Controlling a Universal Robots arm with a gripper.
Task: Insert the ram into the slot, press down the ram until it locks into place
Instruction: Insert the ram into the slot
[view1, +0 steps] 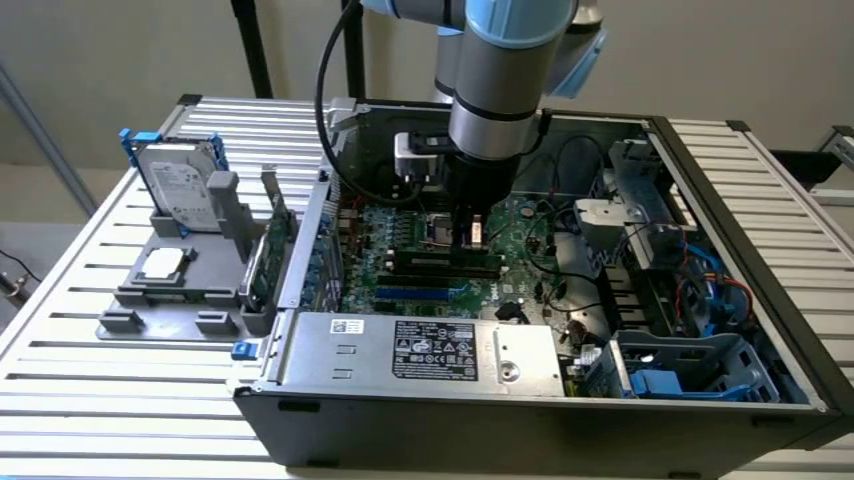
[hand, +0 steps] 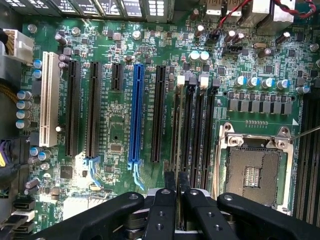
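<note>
— Where's the memory stick?

— Upright in one of the long black slots on the green board, between the blue connector strip and the processor socket.

— And the claw?

— Straight above it inside the open computer case, fingers drawn close together, holding nothing.

— The case?

— On the slatted counter.
</note>
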